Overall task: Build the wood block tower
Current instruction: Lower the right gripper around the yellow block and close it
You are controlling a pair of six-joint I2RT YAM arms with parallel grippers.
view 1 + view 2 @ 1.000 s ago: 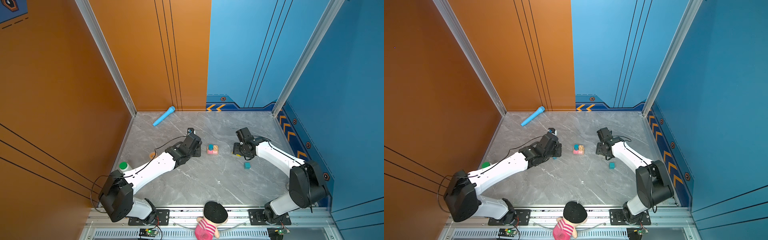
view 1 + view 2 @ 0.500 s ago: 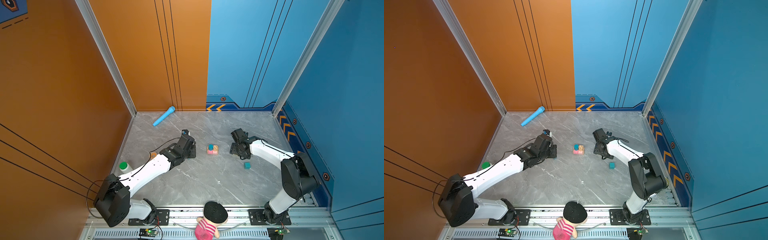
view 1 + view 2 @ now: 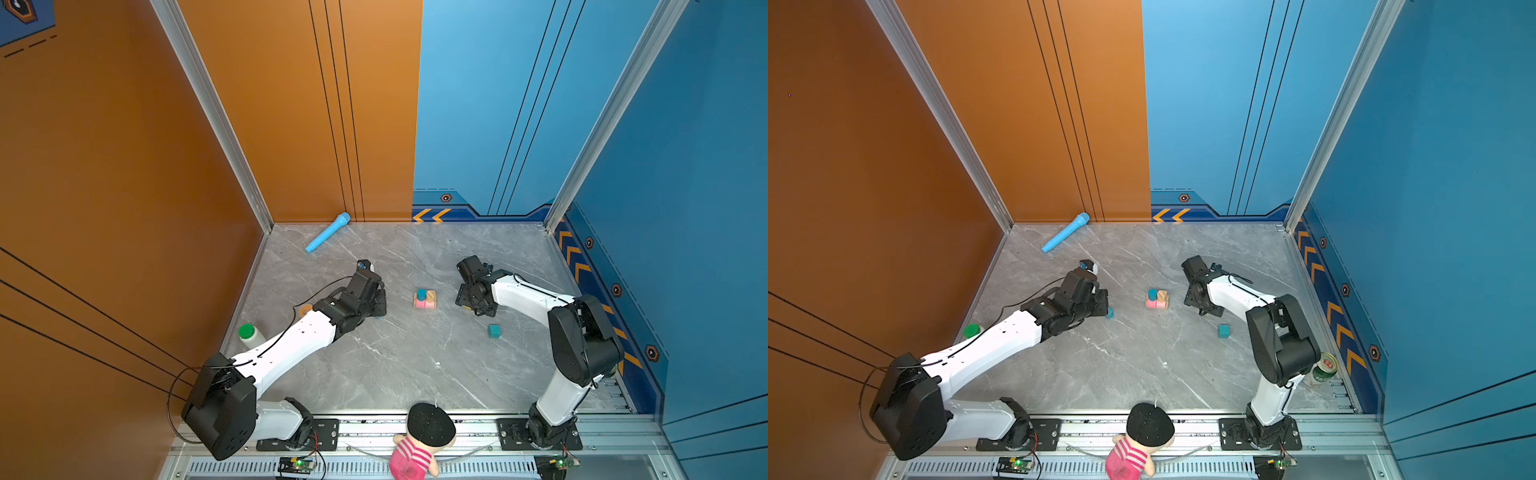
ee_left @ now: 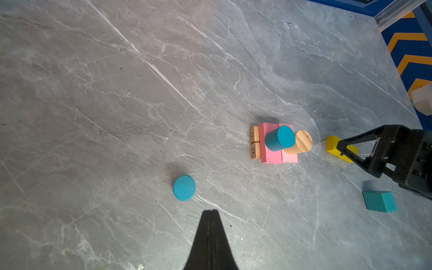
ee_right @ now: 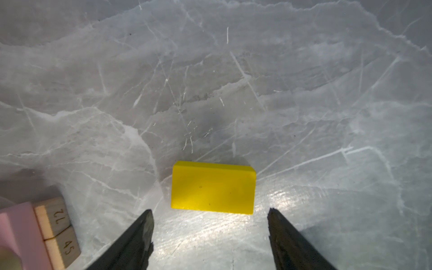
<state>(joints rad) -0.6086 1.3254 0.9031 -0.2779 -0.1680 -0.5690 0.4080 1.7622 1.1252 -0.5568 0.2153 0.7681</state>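
1. left tool (image 4: 210,211): pressed shut, empty, just short of loose blue cyl. (image 4: 184,188) on desk (image 4: 117,93).
2. right tool (image 5: 209,210): jaws spread wide, nothing held; tips just beside yellow bar (image 5: 212,188), which lies flat on desk.
3. tower (image 4: 278,145): mid-desk btw both arms; pink bars, tan bar ends showing at one side, blue + tan cyls. on top.
4. teal cube (image 4: 379,201): alone, near right arm.

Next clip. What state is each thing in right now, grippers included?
Left gripper: shut, empty.
Right gripper: open, holding nothing.
Yellow block: flat on the table, not gripped.
Tower: pink bars on tan bars, blue cylinder and tan cylinder standing on top.
Loose cylinder: on end, untouched.
Teal cube: loose, untouched.
Microphone: lying down.
Bottle: cap on.
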